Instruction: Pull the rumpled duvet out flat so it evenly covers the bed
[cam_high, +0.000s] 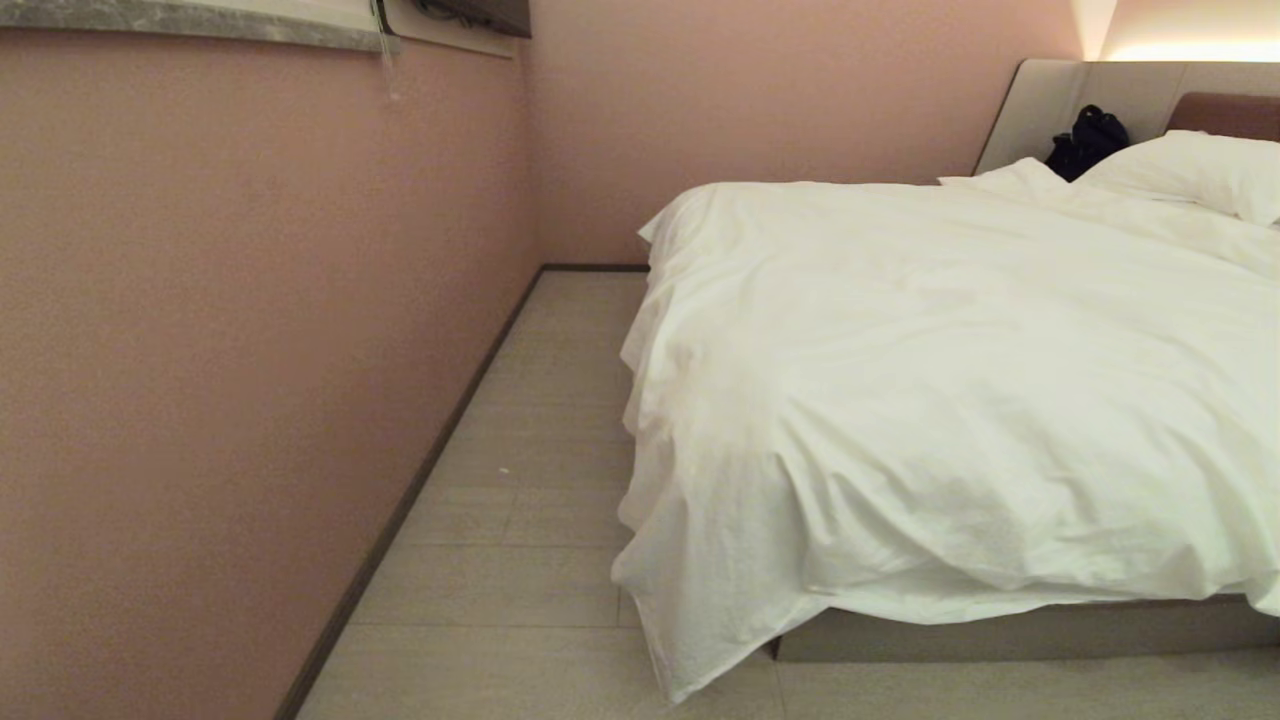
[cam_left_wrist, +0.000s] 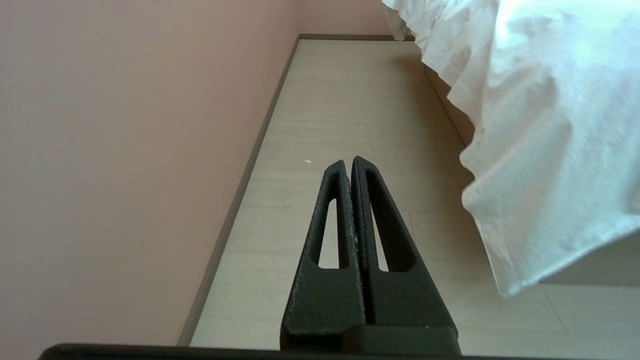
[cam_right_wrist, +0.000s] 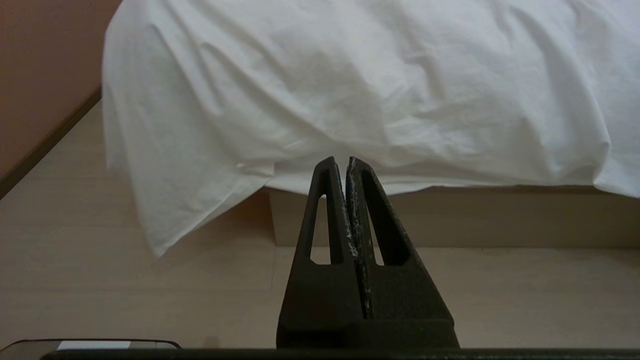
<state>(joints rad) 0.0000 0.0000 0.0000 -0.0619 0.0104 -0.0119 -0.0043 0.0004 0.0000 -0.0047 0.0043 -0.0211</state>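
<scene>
While both claws are clenched on nothing, left gripper (cam_left_wrist: 348, 162) and right gripper (cam_right_wrist: 341, 161) parked off the bed (cam_high: 1000, 630), approach step is judged. Duvet (cam_high: 950, 380) is bunched, corner drooped at 7 o'clock; a corner grasp is needed next.

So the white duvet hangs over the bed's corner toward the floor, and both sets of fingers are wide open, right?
Not quite. The duvet does hang over the bed corner, but both wrist views show the left fingers and right fingers pressed shut, holding nothing.
</scene>
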